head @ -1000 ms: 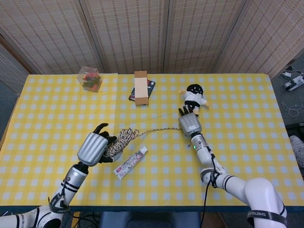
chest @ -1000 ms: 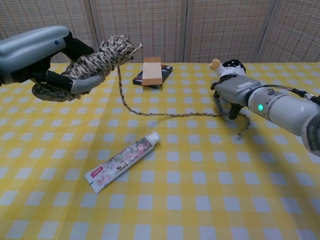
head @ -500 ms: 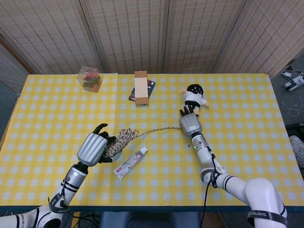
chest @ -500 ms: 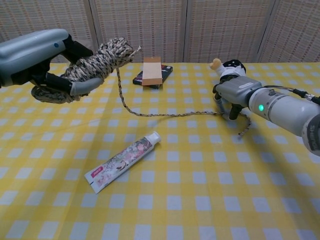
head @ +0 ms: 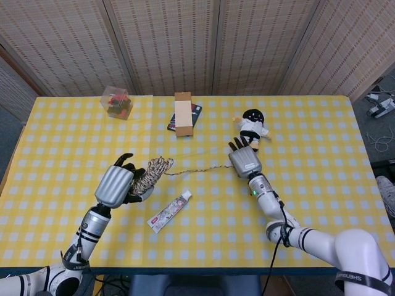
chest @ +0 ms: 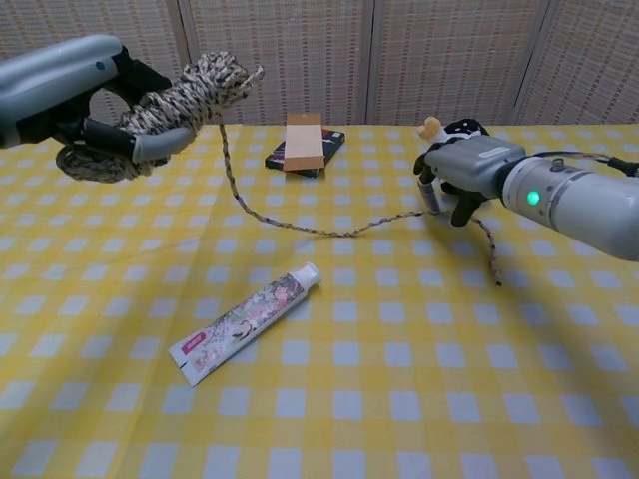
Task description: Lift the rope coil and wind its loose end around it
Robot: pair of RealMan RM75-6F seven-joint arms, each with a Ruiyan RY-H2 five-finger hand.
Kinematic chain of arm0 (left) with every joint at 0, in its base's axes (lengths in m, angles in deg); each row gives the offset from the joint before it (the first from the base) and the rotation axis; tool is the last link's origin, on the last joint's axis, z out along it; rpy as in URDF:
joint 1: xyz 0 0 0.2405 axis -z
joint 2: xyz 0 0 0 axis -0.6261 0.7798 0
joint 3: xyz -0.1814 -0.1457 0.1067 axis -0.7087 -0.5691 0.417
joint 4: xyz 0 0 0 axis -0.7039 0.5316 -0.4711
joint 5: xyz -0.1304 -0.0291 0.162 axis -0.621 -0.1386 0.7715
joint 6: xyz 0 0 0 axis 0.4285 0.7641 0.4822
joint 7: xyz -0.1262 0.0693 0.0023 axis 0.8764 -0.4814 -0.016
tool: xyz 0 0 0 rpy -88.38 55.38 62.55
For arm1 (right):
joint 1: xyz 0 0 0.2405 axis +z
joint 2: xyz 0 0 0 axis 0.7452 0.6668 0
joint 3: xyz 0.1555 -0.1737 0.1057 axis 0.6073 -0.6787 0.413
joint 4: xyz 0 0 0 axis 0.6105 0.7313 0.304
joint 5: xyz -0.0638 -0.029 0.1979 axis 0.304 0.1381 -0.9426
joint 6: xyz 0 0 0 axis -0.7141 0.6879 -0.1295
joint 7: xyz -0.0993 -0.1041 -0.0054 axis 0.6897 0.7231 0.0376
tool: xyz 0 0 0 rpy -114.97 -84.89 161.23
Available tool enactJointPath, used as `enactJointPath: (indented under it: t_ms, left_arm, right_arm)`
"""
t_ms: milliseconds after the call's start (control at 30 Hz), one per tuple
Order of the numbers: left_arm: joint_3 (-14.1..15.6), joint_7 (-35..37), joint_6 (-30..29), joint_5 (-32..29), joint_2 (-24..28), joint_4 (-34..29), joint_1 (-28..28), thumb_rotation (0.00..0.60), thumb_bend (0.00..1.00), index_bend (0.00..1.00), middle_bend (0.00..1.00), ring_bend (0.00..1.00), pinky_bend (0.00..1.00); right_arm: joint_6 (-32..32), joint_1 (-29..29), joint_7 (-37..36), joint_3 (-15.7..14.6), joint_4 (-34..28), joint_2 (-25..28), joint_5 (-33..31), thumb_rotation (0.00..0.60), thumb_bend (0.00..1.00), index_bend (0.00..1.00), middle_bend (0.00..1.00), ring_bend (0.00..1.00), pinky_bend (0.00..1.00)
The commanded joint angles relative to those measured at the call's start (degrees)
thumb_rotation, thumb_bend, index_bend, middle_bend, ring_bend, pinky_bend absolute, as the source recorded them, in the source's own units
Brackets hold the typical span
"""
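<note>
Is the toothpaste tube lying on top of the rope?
No, in the chest view the toothpaste tube lies on the tablecloth apart from the loose rope, which runs across the cloth further back.

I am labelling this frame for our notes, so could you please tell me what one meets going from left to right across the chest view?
Left hand holding the rope coil → toothpaste tube → cardboard box → right hand gripping the rope's loose end.
</note>
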State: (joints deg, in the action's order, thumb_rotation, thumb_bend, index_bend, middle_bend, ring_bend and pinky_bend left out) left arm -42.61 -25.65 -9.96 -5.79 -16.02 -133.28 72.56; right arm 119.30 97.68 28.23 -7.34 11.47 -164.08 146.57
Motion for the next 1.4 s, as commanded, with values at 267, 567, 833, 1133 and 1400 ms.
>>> enactJointPath:
  t_ms: [267, 567, 833, 1133, 1400]
  left_arm:
    - [-7.5, -3.0, 1.0, -12.3, -1.2, 0.2, 3.1, 0.353, 0.36, 0.77, 0.73, 0.51, 0.16]
    - [-9.8, -12.2, -0.4, -21.3, -4.5, 1.1, 6.8, 0.348, 0.36, 0.77, 0.73, 0.51, 0.16]
    - [-8.4, -13.7, -1.1, -21.7, -7.9, 1.3, 8.8, 0.353, 0.36, 0.77, 0.73, 0.51, 0.16]
    - [-6.1, -12.0, -2.0, -17.8, -12.1, 0.6, 9.9, 0.356, 0.36, 0.77, 0.73, 0.51, 0.16]
    - [-3.5, -8.3, -2.8, -10.3, -14.7, 0.7, 10.1, 0.348, 0.36, 0.77, 0.73, 0.51, 0.16]
  right_arm:
    - [8.6, -1.9, 2.0, 0.8, -29.1, 15.5, 6.9, 0.6, 0.39, 0.58, 0.15, 0.0, 0.0]
    - [10.7, -0.4, 3.1, 3.3, -44.9, 22.9, 10.3, 0.6, 0.39, 0.59, 0.15, 0.0, 0.0]
    - [10.9, 3.6, 3.7, 8.5, -50.9, 24.7, 5.7, 0.6, 0.39, 0.59, 0.15, 0.0, 0.0]
    - [11.7, 9.5, 6.4, 12.3, -52.3, 24.0, -3.3, 0.6, 0.39, 0.6, 0.16, 0.0, 0.0]
    - [12.9, 13.7, 7.0, 13.9, -49.8, 23.0, -10.8, 0.6, 0.39, 0.6, 0.17, 0.0, 0.0]
